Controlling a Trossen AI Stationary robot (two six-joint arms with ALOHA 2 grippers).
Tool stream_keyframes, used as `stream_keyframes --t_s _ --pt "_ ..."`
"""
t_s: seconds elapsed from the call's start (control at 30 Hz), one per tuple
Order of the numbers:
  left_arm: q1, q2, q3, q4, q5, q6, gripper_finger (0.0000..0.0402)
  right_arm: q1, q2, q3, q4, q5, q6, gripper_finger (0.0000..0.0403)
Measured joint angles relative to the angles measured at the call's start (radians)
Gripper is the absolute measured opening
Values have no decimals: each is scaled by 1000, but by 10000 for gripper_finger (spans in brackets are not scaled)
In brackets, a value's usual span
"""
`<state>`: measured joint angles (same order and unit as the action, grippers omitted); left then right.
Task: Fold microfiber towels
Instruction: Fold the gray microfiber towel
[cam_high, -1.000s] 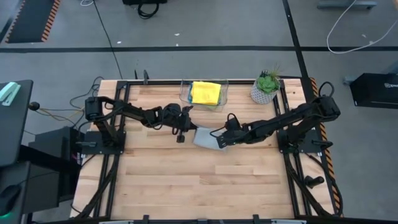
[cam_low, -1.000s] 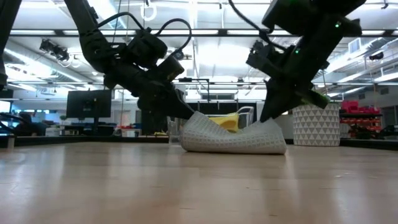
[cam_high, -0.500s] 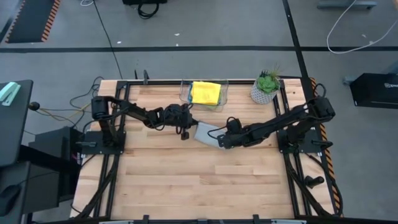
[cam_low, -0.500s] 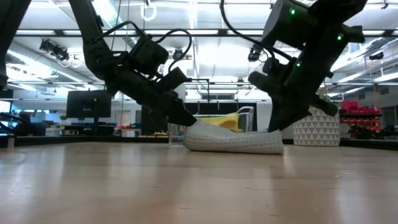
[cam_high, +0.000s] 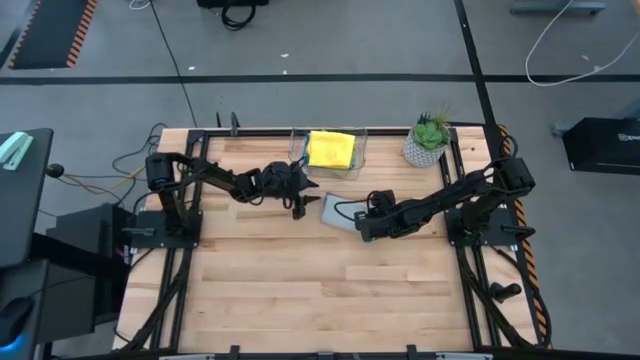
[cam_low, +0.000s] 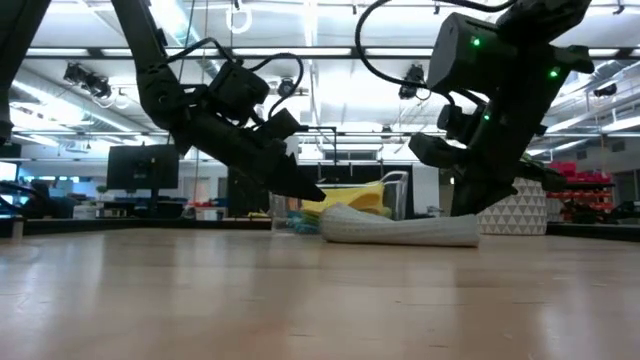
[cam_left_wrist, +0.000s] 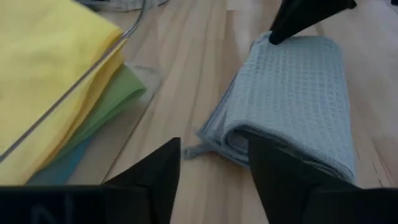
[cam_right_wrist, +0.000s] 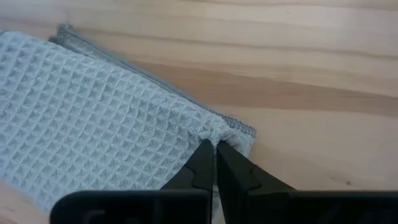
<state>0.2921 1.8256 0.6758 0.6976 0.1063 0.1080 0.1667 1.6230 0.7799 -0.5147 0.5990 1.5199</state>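
The grey towel (cam_high: 338, 212) lies folded into a small rectangle on the table, just in front of the clear bin (cam_high: 296, 152). It also shows in the left wrist view (cam_left_wrist: 292, 87). The bin holds the folded yellow towel (cam_high: 331, 149) on top of the green (cam_left_wrist: 118, 93) and light blue (cam_left_wrist: 56, 168) ones. My right gripper (cam_high: 361, 224) is shut on the grey towel's right end. My left gripper (cam_left_wrist: 212, 143) is open and empty, a little above the table at the towel's left end, clear of it. My right gripper pinches a corner of the grey towel (cam_right_wrist: 214, 134) between its two shut fingertips; the cloth puckers there and several layers show at the edge. The fingers slant down from the table's right side. The towel lies flat on the table.
A potted plant (cam_high: 428, 140) in a white patterned pot stands at the far right. The clear bin's wall (cam_left_wrist: 93, 68) is close to my left gripper. Bare wood (cam_high: 320, 290) fills the near half of the table.
My left gripper has let go of the towel's left end and moved clear, going a little toward the far edge. That raised end has dropped flat. My right gripper has drawn the towel a short way toward the table's right edge.
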Motion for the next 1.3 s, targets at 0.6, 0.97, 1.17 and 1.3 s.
stream_keyframes --t_s 0.6,0.97,1.17,1.3 --pt "49 -35 0 -70 176 109 81 37 58 1 106 -99 -205 11" --pt "113 -80 0 -123 345 87 16 179 5 0 108 -216 -488 10" --pt "60 -79 0 -139 351 89 18 182 -2 6 84 -245 -498 65" --pt "44 -79 -1 -142 353 105 7 174 -50 46 -17 -305 -476 142"
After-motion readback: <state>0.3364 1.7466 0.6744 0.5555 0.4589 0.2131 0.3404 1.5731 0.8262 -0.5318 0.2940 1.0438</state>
